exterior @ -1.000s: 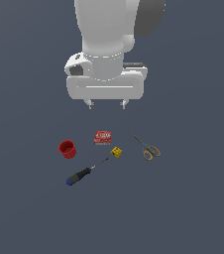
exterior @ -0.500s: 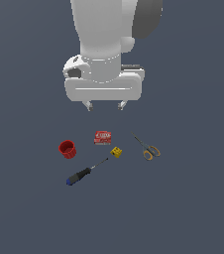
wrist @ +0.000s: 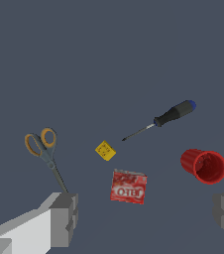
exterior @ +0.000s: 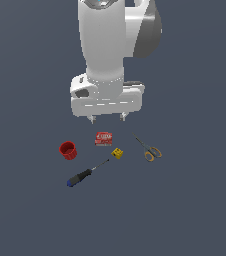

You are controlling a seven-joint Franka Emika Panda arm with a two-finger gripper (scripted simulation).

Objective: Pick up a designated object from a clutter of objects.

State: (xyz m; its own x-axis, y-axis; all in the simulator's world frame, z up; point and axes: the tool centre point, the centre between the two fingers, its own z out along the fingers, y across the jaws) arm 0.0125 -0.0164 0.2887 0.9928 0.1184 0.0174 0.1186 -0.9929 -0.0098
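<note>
The designated object, a red flat box, lies on the grey floor in the middle of the clutter. Around it are a small yellow studded block, a red cup (exterior: 68, 150) (wrist: 203, 165) standing upright, a black-and-blue-handled screwdriver (exterior: 85, 173) (wrist: 163, 118) and yellow-handled scissors (exterior: 148, 148) (wrist: 44, 153). My gripper (exterior: 108, 118) (wrist: 146, 214) hangs open well above the red box, holding nothing. Its two grey fingers (wrist: 63, 218) stand wide apart in the wrist view.
The clutter sits on a plain dark grey floor (exterior: 195, 210). The arm's white body (exterior: 107, 60) fills the upper middle of the exterior view.
The gripper has come down slightly toward the clutter. None of the objects have moved.
</note>
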